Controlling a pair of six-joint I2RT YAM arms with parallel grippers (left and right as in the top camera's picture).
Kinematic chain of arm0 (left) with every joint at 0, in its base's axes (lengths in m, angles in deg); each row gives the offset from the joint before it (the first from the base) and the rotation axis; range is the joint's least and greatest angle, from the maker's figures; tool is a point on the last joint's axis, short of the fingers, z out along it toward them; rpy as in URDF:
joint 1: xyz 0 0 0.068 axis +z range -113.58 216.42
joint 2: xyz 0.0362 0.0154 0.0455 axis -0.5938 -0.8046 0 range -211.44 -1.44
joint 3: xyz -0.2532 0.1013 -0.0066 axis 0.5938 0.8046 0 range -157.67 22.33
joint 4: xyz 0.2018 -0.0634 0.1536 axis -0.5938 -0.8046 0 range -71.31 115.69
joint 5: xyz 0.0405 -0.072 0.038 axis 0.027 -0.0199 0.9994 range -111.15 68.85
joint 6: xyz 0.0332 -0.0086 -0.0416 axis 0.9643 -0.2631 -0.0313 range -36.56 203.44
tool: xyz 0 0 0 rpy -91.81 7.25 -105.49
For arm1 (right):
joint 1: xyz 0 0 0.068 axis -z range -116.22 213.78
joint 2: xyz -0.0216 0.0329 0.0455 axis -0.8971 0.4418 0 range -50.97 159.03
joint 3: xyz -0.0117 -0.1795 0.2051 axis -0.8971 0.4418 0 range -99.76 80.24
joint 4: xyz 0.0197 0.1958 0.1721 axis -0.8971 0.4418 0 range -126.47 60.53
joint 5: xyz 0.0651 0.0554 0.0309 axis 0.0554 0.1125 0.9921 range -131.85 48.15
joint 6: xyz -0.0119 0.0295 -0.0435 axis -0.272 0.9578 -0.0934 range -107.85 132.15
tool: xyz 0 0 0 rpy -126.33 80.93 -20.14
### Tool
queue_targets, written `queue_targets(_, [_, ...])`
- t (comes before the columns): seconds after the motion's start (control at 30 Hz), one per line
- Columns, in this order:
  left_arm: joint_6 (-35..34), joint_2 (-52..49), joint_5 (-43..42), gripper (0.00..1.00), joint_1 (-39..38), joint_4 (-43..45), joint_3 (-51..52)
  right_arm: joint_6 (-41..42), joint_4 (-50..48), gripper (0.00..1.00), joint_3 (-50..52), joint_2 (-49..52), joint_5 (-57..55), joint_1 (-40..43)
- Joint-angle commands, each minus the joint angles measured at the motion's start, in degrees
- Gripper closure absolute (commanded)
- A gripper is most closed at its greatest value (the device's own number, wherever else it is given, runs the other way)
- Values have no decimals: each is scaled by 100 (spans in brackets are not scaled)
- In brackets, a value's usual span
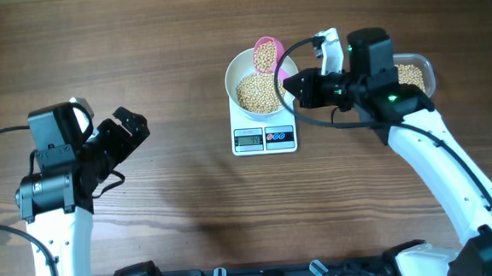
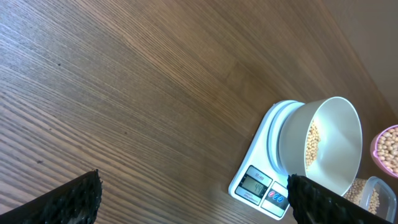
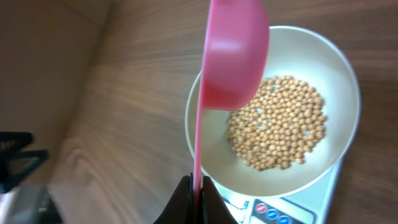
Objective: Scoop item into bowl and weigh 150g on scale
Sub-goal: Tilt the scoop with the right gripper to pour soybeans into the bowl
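tabletop [image 1: 164, 203]: Wood grain fills every view. The task's things cluster upper centre-right of the overhead frame; the left half is bare.

right arm [image 1: 444, 160]: It reaches from the lower right up to the bowl. Its fingers [image 3: 194, 198] are pressed together on the thin pink handle of the scoop, seen at the bottom of the right wrist view.

left arm [image 1: 59, 166]: Parked at the left of the overhead frame, well apart from the work. Its fingers [image 2: 311, 196] stand wide apart and hold nothing.

scale [image 1: 264, 133]: White, square, upper centre of the overhead frame, display and buttons on its lower edge. You can just read the digits here.

bowl [image 1: 235, 77]: White, sitting on the scale, covering most of the platform.

tub [image 1: 421, 66]: Clear, at the upper right behind the right wrist, with beans in it.

scoop [image 1: 267, 55]: Pink, loaded, held over the bowl's upper-right rim. In the right wrist view it is rolled so you see its underside.

beans [image 3: 280, 127]: A shallow layer covers the bowl's floor; more sit in the scoop and tub.

step: I judge you are tipping a load into the bowl.

next move: Roll the scoop further so the beans fall inside the rim. Then check the display before you go back to the tub; near the target, pour less each time.
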Motion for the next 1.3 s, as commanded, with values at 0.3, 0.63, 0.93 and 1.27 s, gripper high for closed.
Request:
queue_targets(0.3, [28, -15, 188, 0, 37, 31, 4, -1200, 170, 96, -155, -157, -2319, -1123])
queue_targets(0.63, [31, -15, 251, 0, 37, 33, 4, -1956, 573, 96, -361, -157, -3654, -1659])
queue_targets(0.93, [31, -15, 251, 0, 37, 28, 4, -2376, 616, 96, -361, -157, -3829, -1676])
queue_targets(1.27, [28, -15, 251, 0, 37, 33, 4, -3600, 693, 96, -361, -157, -5252, -2103])
